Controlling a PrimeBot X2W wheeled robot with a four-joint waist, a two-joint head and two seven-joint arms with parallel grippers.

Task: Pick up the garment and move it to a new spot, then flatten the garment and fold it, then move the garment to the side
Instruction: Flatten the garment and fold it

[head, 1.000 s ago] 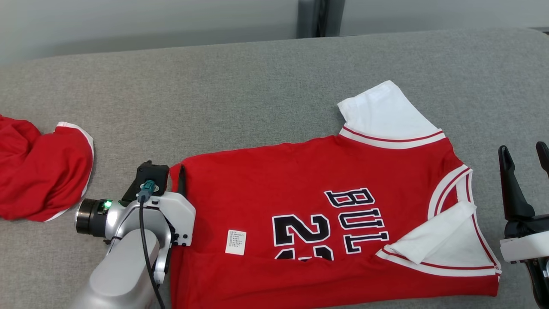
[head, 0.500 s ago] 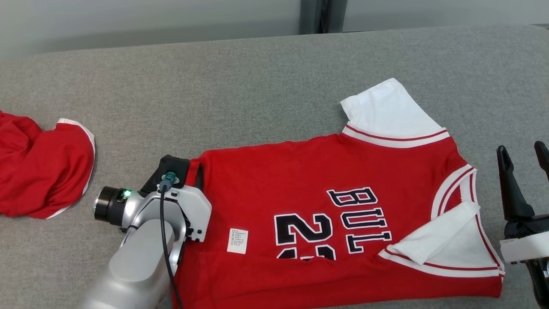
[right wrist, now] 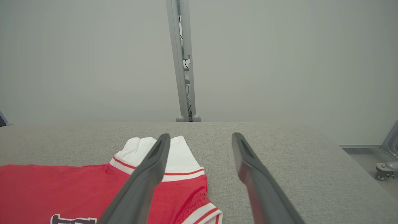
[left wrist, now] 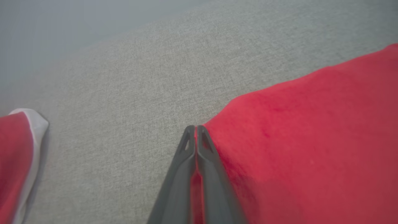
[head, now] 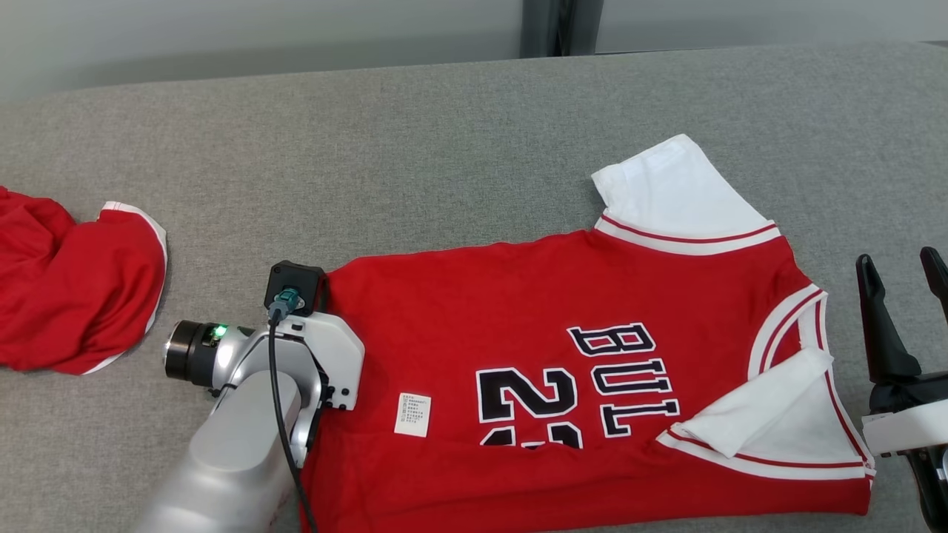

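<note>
Red jersey (head: 563,296) spread flat on grey padded surface (head: 415,148), left gripper (left wrist: 196,128) clamped on its far hem corner, red cloth between the fingers in the left wrist view, right gripper (head: 896,259) spread wide and empty just beside the collar end, head view adding white label (head: 413,414) and second red garment (head: 74,296) well apart at left

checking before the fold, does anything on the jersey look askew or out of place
Yes. The jersey isn't flat: its near edge is folded up over the black number, hiding the digits' lower part, and the near white sleeve is flipped onto the chest. A white label lies exposed.
</note>
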